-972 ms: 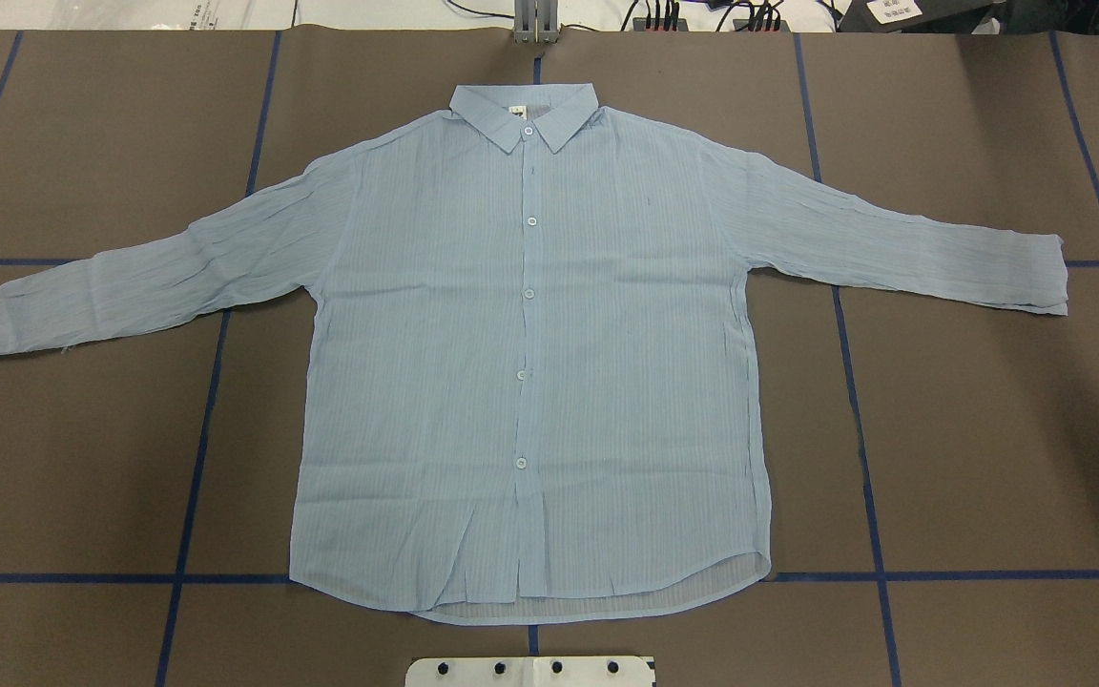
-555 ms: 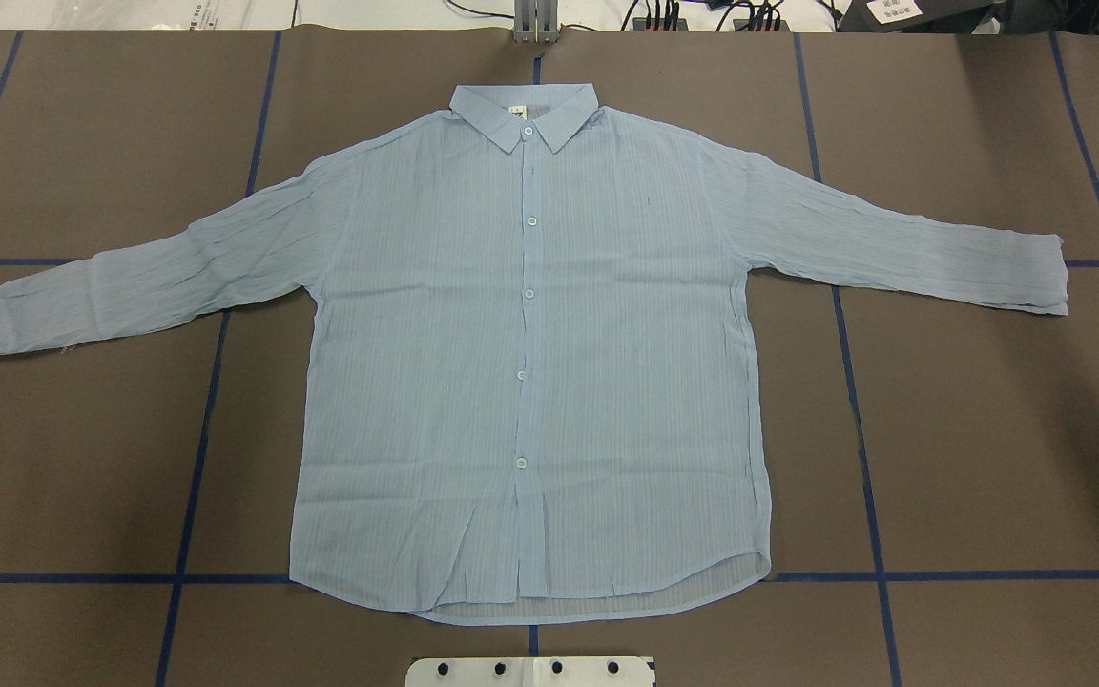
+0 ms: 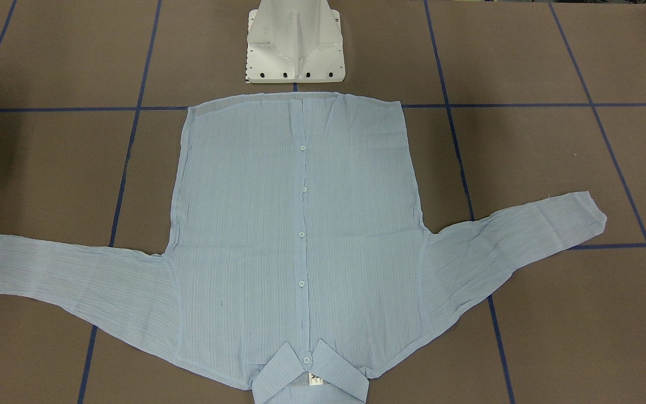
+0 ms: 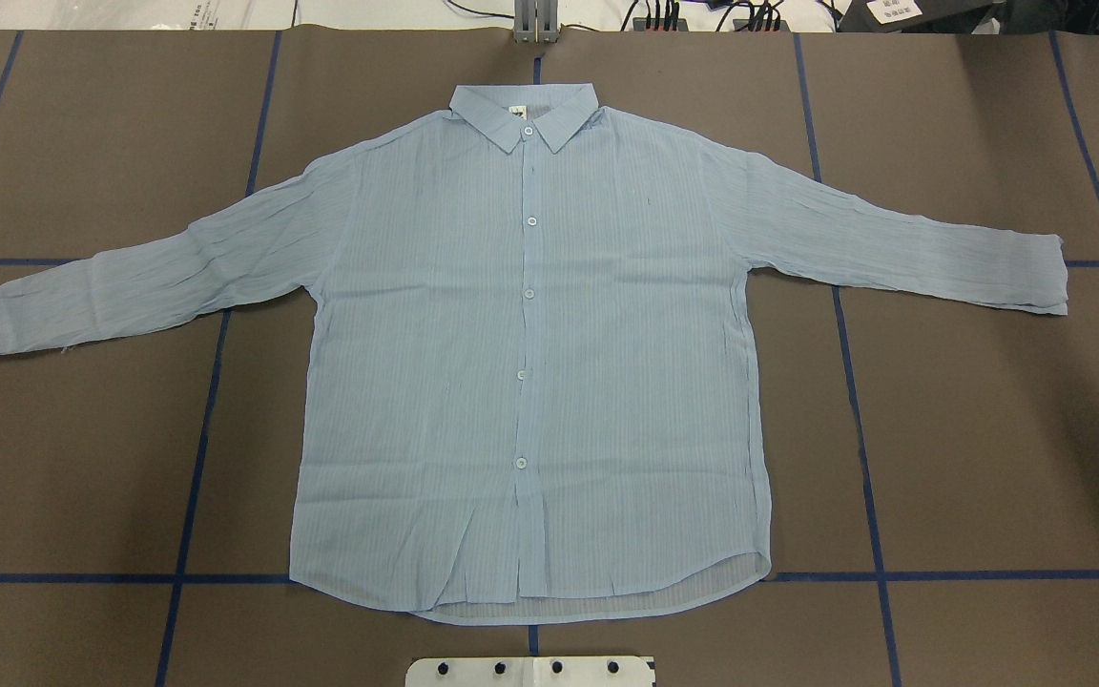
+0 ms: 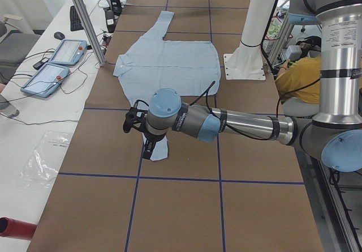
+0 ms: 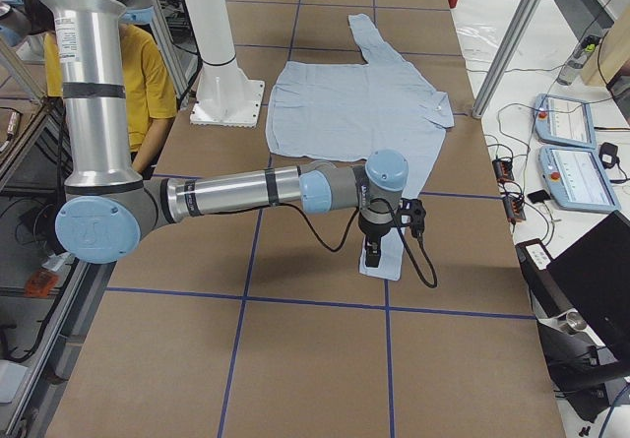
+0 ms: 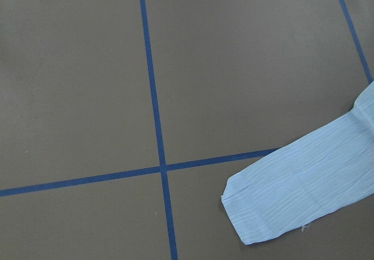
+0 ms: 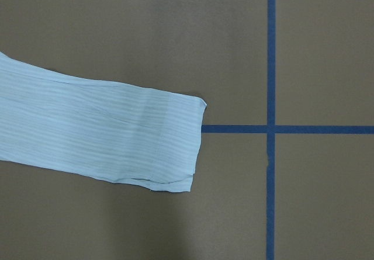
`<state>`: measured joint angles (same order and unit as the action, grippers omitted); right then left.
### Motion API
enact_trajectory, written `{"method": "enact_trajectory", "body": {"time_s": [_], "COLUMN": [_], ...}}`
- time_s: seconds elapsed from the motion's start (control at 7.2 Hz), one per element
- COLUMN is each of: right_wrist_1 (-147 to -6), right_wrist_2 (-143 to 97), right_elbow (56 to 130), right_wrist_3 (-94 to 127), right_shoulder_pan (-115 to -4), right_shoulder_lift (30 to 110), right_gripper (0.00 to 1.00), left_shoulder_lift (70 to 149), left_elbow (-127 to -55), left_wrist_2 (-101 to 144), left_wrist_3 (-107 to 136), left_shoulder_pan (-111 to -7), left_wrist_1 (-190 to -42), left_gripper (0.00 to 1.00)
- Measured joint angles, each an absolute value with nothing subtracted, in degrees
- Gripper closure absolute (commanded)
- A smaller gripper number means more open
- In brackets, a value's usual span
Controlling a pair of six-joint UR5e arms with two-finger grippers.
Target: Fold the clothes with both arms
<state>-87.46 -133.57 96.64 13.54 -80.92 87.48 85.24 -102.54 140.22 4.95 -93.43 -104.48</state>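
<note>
The light blue button-up shirt (image 4: 626, 363) lies flat and unfolded on the table (image 4: 988, 429), sleeves outspread. The left pincer (image 5: 148, 152) and right pincer (image 6: 371, 258) hover above the 2 cuffs. I cannot tell whether they are spread. The next move is probably to lower and pinch both cuffs.

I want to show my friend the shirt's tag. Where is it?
Find the light blue shirt spread flat on the brown table. At its pointed collar, the tag is the tiny white patch inside the neck, not round like the buttons.
</note>
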Motion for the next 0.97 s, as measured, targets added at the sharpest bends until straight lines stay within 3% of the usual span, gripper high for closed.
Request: {"method": "enact_trajectory", "body": {"time_s": [0.42, 0.69, 0.97], "right_wrist_1": [-80.5, -74.6, -69.6], "right_wrist_2": [-133.7, -133.6, -133.5], "right_elbow": [93.7, 86.2, 78.4], "right_wrist_3": [15.0, 17.9, 23.0], "right_shoulder_pan": [-77.1, -75.8, -74.9], "right_shoulder_lift": [86.6, 83.6, 80.3], "right_gripper": [0.02, 0.11, 0.12], "left_shoulder_lift": [85.1, 85.0, 85.0], "left_elbow": [-102.3, -102.3, -102.7], "left_wrist_2": [140.5, 140.5, 140.6], "left_wrist_3": [4.9, 5.0, 5.1], "left_shoulder_pan": [-93.2, -93.0, -93.0], "left_wrist_1": [-105.4, -106.7, -106.9], "left_gripper": [0.0, 0.0, 0.0]}}
